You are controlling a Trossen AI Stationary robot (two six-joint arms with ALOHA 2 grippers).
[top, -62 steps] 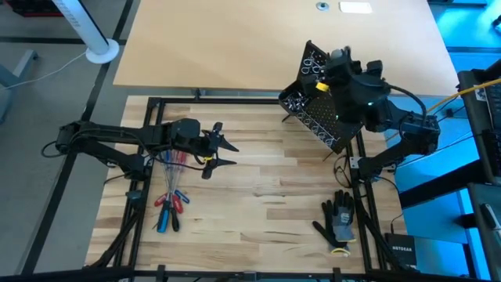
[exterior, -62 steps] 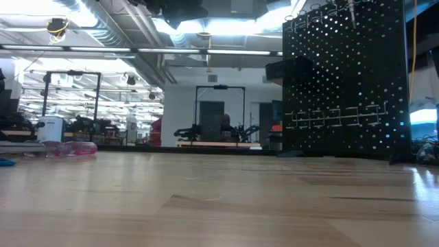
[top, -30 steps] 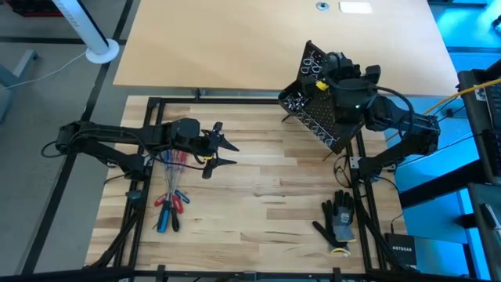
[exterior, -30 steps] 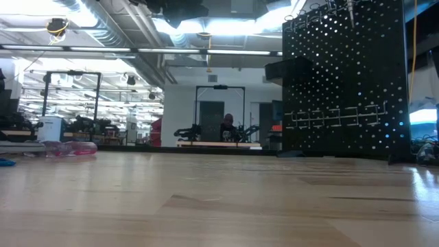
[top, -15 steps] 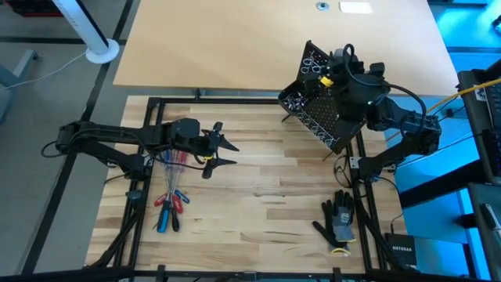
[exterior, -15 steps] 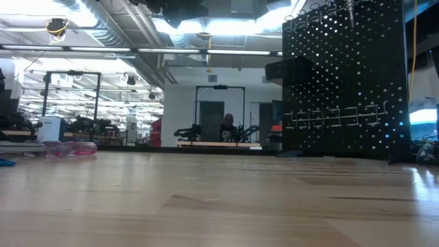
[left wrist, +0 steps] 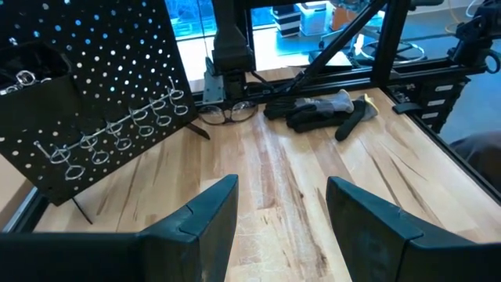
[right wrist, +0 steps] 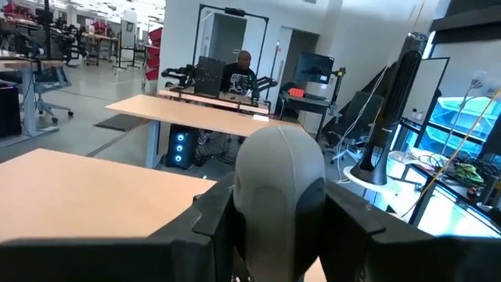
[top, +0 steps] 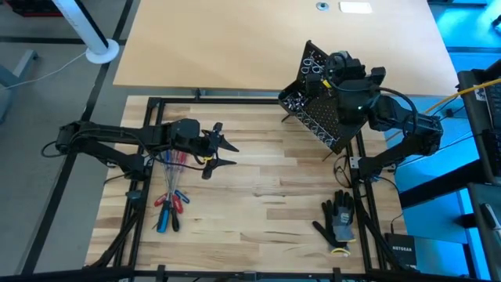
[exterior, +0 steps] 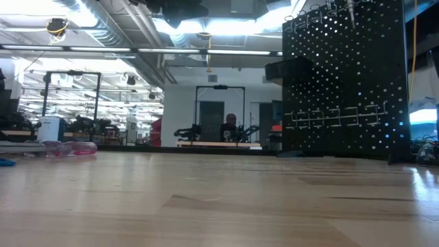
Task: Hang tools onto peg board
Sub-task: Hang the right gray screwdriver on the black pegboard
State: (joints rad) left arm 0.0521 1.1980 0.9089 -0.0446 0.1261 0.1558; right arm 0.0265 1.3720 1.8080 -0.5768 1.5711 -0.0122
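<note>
The black peg board (top: 317,110) stands on thin legs at the table's far right, also in the low view (exterior: 343,82) and the left wrist view (left wrist: 86,86). My right gripper (top: 337,66) hovers over its top edge, shut on a tool with a grey rounded handle (right wrist: 280,184). A thin silver shaft (exterior: 350,9) shows at the board's top rings. Red and blue screwdrivers (top: 168,202) lie on the table near the left edge. My left gripper (top: 223,151) waits open above the table just right of them, facing the board (left wrist: 282,227). My right gripper pinches the grey handle (right wrist: 280,196) between its two fingers (right wrist: 215,215), one on each side, coming roughly level from the table's right and near side. The handle stands upright in the hold, rounded end up, lifted clear of the table.
A black-and-grey work glove (top: 338,219) lies by the table's right near edge, also in the left wrist view (left wrist: 321,110). A pale wooden desk (top: 274,39) lies beyond the far edge. A person sits far off in the room (right wrist: 244,66). Bare wood spans the table's middle.
My right gripper has shifted slightly back and forth over the peg board's top edge, staying shut on the tool. The left arm has kept still.
</note>
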